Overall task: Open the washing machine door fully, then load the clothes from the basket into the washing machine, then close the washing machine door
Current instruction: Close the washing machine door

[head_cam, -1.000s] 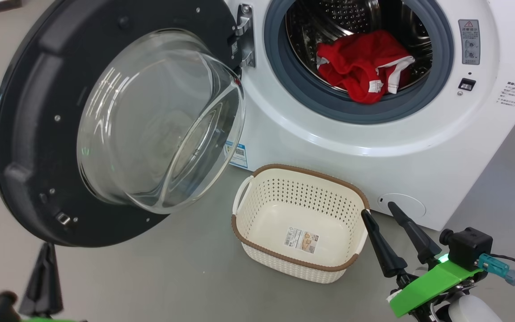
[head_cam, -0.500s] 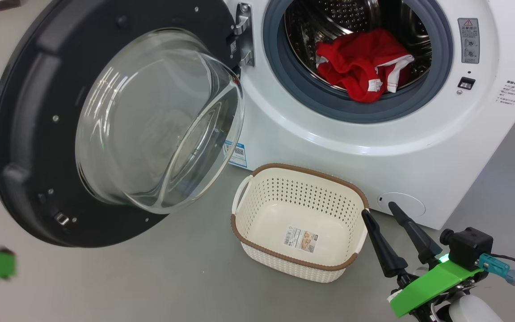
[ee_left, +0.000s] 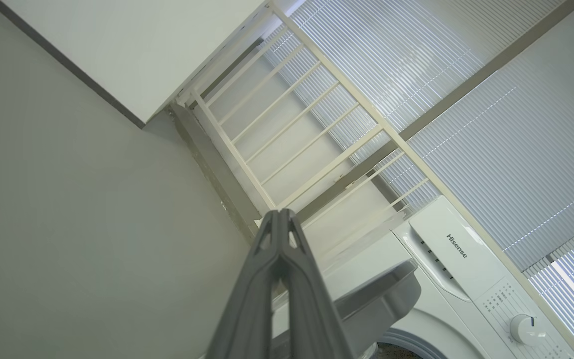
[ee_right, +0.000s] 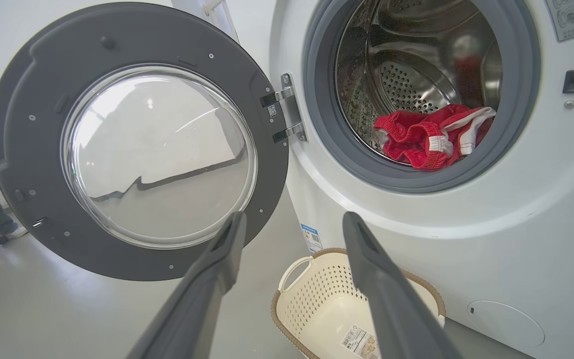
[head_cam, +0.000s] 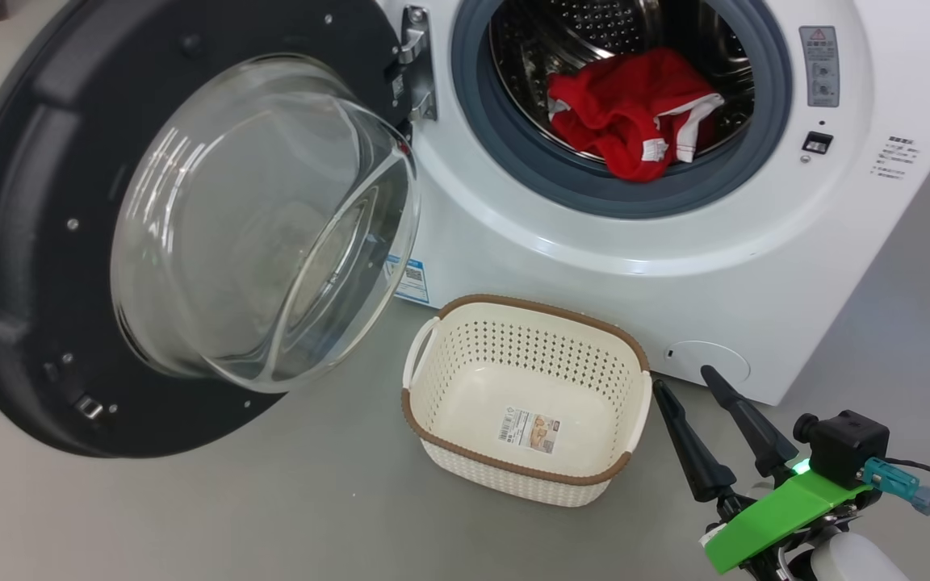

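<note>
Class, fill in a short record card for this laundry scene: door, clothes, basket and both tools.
door: wide open, swung to the left of the washing machine
clothes: red and white bundle lying in the drum
basket: empty, on the floor in front of the washing machine
left tool: shut, holding nothing
right tool: open, empty, just right of the basket
step left: close the door

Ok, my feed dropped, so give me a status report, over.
Left gripper shut, empty; right gripper open, empty, by the basket. Clothes in the drum, basket empty, door wide open. Fabric edge at the gasket lip, might catch.
</note>
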Controlling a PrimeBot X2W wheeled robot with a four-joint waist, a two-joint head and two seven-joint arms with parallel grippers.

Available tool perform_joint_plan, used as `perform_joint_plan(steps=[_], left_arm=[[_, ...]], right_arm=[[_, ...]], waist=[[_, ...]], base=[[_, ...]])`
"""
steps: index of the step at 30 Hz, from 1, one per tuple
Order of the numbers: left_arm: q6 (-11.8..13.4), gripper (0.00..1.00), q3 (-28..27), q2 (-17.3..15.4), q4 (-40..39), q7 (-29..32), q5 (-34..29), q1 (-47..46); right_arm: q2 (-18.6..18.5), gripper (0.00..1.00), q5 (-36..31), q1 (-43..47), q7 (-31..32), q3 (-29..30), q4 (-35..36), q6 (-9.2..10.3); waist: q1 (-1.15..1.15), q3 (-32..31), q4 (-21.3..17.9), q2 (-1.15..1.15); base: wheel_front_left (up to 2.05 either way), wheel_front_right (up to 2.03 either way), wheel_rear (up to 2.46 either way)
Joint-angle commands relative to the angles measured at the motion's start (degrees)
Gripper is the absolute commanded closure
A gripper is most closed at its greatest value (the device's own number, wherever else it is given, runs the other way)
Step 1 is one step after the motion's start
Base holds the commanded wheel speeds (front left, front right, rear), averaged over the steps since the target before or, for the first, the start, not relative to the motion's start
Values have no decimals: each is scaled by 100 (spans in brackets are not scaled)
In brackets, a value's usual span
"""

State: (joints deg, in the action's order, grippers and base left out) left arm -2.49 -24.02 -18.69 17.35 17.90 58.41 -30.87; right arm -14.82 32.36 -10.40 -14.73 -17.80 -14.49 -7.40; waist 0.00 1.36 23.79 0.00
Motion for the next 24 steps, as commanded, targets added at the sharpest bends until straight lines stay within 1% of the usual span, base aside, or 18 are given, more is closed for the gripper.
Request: perform_joint_plan(steps=[1,4,8,11,17,24], left_arm=[[57,100,-214,-333,-27,104,147,-288],[275,100,-476,-341,547,601,755,-583],[498,100,-640,-490,1178,917,1039,-810],[581,100,-624,-606,1575,1100,1076,-877],[546,100,-606,-782,2217,1231,1098,-1011],[289,100,-467,-877,2782,1413,1081,-1094]], right_arm=[[-58,0,14,-134,-27,-108,123,-9],[-60,0,16,-152,-27,-138,119,-9],[-87,0,17,-183,-27,-158,119,-9],[-98,0,22,-178,-27,-173,112,-9],[-87,0,36,-166,-27,-209,92,-9],[-89,0,51,-170,-27,-246,89,-9]], waist=[[0,5,-34,0],[0,5,-114,0],[0,21,-203,0],[0,12,-267,0],[0,-34,-376,0],[0,-55,-485,0]], base=[[0,0,0],[0,0,0],[0,0,0],[0,0,0],[0,0,0],[0,0,0]])
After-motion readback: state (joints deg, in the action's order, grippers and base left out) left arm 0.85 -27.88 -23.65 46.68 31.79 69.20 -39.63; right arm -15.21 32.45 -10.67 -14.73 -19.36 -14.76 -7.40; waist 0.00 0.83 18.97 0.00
